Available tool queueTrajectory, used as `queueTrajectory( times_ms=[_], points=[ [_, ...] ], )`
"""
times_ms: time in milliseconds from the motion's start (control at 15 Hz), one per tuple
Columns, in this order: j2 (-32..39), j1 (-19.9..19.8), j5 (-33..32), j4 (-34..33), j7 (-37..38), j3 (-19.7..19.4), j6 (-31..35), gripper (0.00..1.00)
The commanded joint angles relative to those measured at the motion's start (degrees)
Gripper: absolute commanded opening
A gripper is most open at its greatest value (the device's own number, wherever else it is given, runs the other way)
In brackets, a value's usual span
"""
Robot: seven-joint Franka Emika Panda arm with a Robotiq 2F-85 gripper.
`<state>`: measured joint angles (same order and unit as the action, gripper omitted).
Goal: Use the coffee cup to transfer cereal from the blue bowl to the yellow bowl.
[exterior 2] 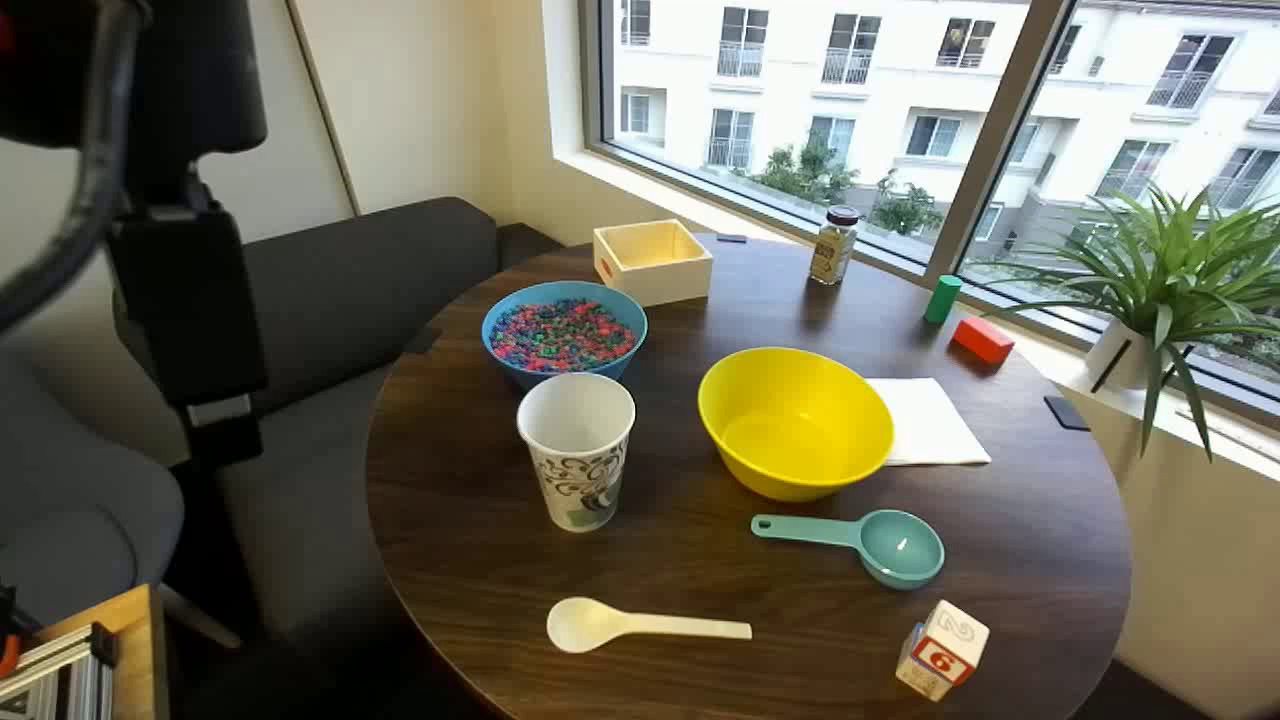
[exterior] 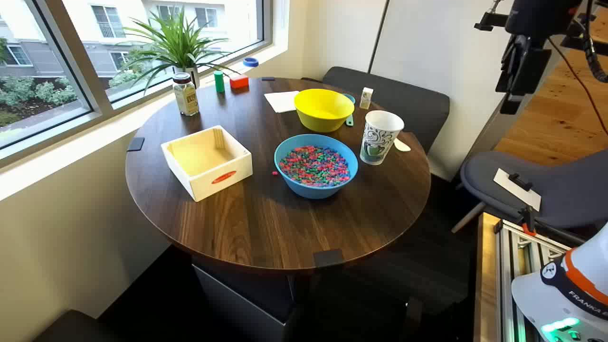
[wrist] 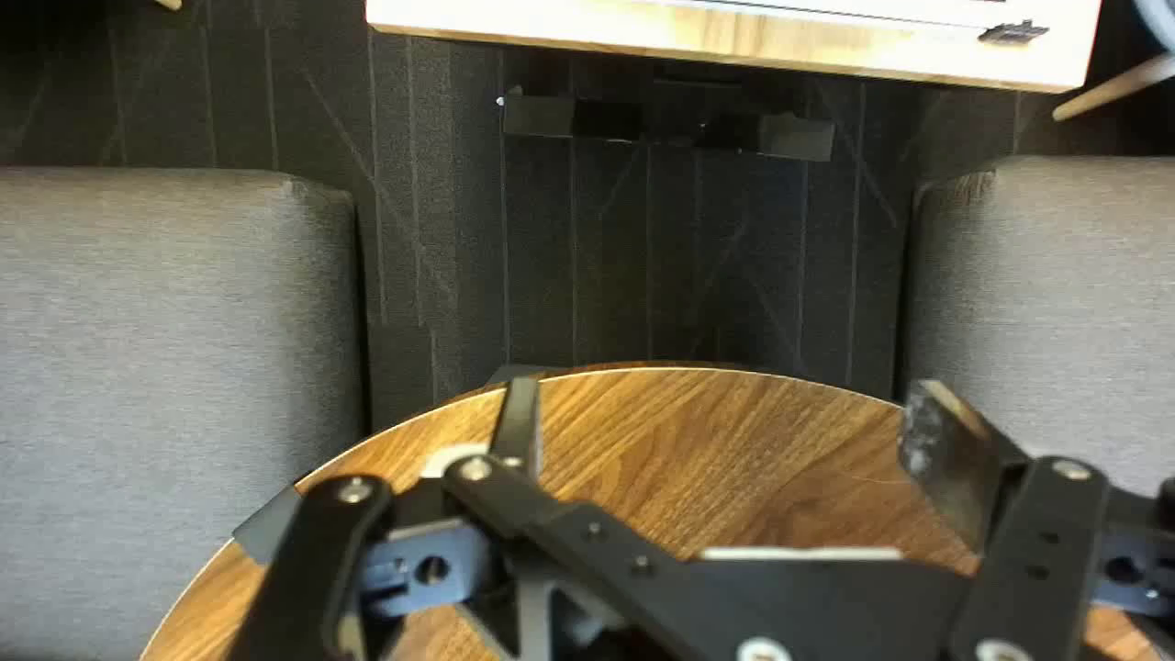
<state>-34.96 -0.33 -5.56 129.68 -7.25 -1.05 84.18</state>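
The coffee cup [exterior: 378, 137] is a white paper cup with dark swirls and a green patch. It stands upright and empty-looking on the round table, beside the blue bowl; it also shows in an exterior view [exterior 2: 577, 450]. The blue bowl [exterior: 313, 191] [exterior 2: 500, 365] holds the multicoloured cereal [exterior: 314, 166] [exterior 2: 562, 335]. The yellow bowl [exterior: 323, 111] [exterior 2: 795, 425] is empty. My gripper [wrist: 722, 404] is open with nothing between its fingers. It hangs high at the table's edge in both exterior views [exterior: 515, 95] [exterior 2: 220, 430], apart from the cup.
A pale wooden box [exterior: 209, 161] stands near the blue bowl. A cream spoon [exterior 2: 640, 625], teal scoop [exterior 2: 900, 548], lettered blocks [exterior 2: 943, 650] and white napkin [exterior 2: 930, 425] lie about the cup and yellow bowl. A jar [exterior: 186, 97], red block [exterior: 239, 81] and green cylinder [exterior: 219, 81] stand window-side.
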Motion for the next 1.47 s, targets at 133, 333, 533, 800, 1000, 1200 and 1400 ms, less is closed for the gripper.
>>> queueTrajectory(
  times_ms=[133, 333, 533, 800, 1000, 1200, 1400],
  points=[
    [0.1, 0.5, -0.2, -0.2, 0.2, -0.4, -0.2, 1.00],
    [0.1, 0.5, -0.2, -0.2, 0.2, -0.4, -0.2, 1.00],
    [0.1, 0.5, -0.2, -0.2, 0.2, -0.4, -0.2, 1.00],
    [2.2, -1.8, 1.7, -1.0, 5.0, -2.1, 3.0, 1.00],
    [4.9, -3.7, 5.0, -1.0, 9.0, -4.5, 8.1, 1.00],
    [7.6, -5.8, 7.9, -0.7, 13.7, -5.6, 15.2, 1.00],
    [10.6, -7.2, 12.7, -0.5, 18.3, -6.3, 21.7, 1.00]
  ],
)
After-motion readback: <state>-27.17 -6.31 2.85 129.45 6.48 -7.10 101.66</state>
